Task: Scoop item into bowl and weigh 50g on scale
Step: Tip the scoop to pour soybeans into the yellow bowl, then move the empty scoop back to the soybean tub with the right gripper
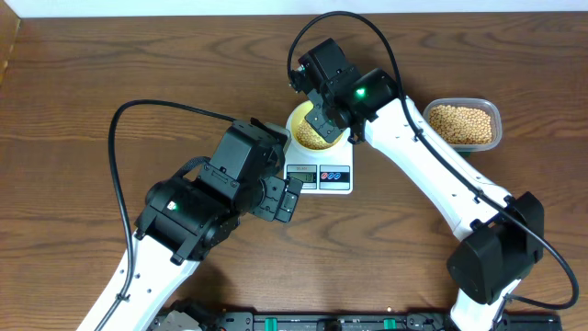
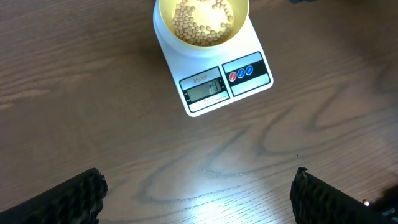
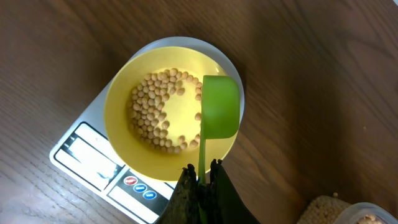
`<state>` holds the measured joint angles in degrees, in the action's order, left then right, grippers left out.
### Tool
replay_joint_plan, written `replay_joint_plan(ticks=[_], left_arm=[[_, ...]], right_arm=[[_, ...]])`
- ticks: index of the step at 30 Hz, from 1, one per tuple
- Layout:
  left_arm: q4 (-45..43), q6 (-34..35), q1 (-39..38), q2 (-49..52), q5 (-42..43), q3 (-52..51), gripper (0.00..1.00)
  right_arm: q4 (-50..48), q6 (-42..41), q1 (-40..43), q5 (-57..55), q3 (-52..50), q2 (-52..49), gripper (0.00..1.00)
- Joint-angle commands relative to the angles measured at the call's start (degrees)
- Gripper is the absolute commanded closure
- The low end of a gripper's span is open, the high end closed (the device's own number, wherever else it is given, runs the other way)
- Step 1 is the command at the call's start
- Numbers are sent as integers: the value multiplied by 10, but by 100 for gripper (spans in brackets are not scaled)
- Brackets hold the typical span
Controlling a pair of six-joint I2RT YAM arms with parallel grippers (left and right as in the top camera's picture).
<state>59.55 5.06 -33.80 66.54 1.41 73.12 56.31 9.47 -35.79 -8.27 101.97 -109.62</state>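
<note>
I see the wooden counter (image 1: 92, 74) filling the overhead view, with both arms reaching in from 6 o'clock. My left end effector (image 2: 199, 180) hangs spread wide over bare counter, just at 7 o'clock of the scale (image 1: 319, 176), its two black fingers well apart at the bottom corners of the left wrist view. My right end effector (image 3: 200, 177) is pressed together, pinching the thin handle of a green scoop (image 3: 219, 106). A clear plastic tub (image 1: 497, 115) sits at 3 o'clock of the scale, apart from it, and holds a heap of soybeans (image 1: 459, 124). The white scale lies near the middle of the counter, its grey display and its red and blue buttons facing 6 o'clock; I cannot read the figures. The pale yellow bowl (image 3: 121, 106) rests on the scale's top. The scoop's cup hovers over the bowl's rim at 3 o'clock. More soybeans lie in a loose ring on the bowl's floor, thickest toward 9 o'clock
</note>
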Motion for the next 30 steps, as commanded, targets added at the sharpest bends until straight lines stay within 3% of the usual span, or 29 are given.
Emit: replay_joint_plan(ticks=[1, 9, 14, 17, 21, 30], left_arm=[[0, -5, 1, 1, 3, 10, 3], [0, -5, 1, 1, 3, 10, 3], [0, -5, 1, 1, 3, 10, 3], [0, -5, 1, 1, 3, 10, 3], [0, -5, 1, 1, 3, 10, 3], [0, -5, 1, 1, 3, 10, 3]], right_arm=[[3, -16, 7, 21, 19, 2, 99], [61, -80, 59, 77, 106, 7, 99], [151, -170, 106, -74, 169, 12, 99], [215, -220, 141, -143, 169, 11, 99], [268, -259, 190, -147, 158, 9, 99], [253, -272, 283, -138, 84, 8, 99]])
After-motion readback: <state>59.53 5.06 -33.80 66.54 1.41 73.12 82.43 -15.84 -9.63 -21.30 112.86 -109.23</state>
